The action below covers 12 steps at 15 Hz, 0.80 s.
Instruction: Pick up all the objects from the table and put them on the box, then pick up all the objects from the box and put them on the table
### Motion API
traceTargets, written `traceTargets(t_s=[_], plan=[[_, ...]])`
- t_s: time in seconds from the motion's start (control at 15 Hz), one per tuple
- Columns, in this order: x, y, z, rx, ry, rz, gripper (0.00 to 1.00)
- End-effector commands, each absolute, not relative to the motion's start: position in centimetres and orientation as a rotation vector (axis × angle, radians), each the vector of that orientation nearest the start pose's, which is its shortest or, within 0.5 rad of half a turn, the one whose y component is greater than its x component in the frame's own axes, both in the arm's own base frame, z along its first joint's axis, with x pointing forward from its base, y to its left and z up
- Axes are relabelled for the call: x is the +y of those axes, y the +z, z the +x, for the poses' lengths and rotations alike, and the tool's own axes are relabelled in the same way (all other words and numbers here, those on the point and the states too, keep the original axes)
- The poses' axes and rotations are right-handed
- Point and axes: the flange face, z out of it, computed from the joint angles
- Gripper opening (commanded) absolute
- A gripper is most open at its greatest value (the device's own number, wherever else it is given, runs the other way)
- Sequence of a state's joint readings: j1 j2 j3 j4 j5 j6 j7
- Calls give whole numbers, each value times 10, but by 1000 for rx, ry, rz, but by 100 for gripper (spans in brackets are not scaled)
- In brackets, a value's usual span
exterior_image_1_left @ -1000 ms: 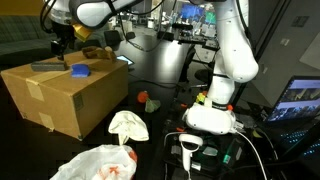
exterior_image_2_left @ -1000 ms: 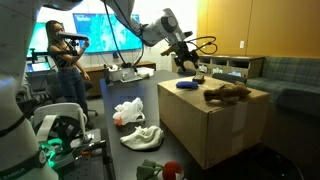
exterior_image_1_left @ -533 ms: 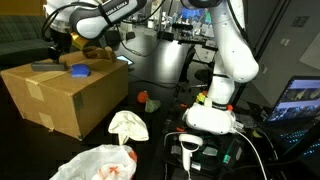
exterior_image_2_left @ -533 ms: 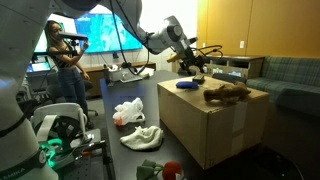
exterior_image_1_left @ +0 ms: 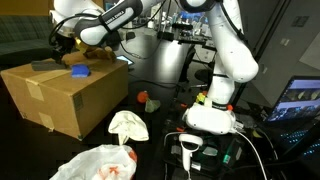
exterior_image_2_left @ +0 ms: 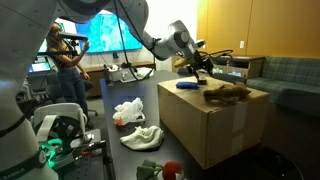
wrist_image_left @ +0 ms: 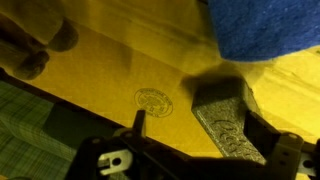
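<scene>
The brown cardboard box (exterior_image_1_left: 70,100) bears a dark flat bar (exterior_image_1_left: 45,66), a blue square pad (exterior_image_1_left: 80,71) and a brown lump (exterior_image_1_left: 96,52). My gripper (exterior_image_1_left: 61,52) hangs open just above the box top, over the bar. In the wrist view the bar (wrist_image_left: 224,116) lies between my spread fingers (wrist_image_left: 140,124), nearer the right one, with the blue pad (wrist_image_left: 265,30) beyond it. On the black table (exterior_image_1_left: 160,118) lie a cream-white cloth (exterior_image_1_left: 128,125), a white bag with red print (exterior_image_1_left: 95,163) and a small orange-red item (exterior_image_1_left: 143,99).
A white VR controller (exterior_image_1_left: 190,150) stands near my base (exterior_image_1_left: 212,112). A grey-green couch (exterior_image_2_left: 290,85) sits behind the box (exterior_image_2_left: 215,130). A person (exterior_image_2_left: 66,62) stands in front of lit screens. Cables and lab gear crowd the far side.
My gripper has moved further over the box top and come lower, toward the dark bar. It has stayed open. The objects have not shifted.
</scene>
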<state>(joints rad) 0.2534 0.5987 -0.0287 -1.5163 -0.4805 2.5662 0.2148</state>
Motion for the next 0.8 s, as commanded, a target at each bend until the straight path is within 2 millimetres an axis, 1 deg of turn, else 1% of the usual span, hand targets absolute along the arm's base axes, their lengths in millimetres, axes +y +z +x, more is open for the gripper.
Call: traceTargets(t_s=[0.0, 0.13, 0.27, 0.47, 0.73], plan=[[166, 361, 735, -690, -887, -3177, 100], [160, 369, 732, -745, -875, -3156, 100], [157, 374, 730, -839, -844, -3128, 100], [161, 376, 732, -1048, -760, -3042, 100], [165, 379, 733, -1243, -673, -2959, 100]])
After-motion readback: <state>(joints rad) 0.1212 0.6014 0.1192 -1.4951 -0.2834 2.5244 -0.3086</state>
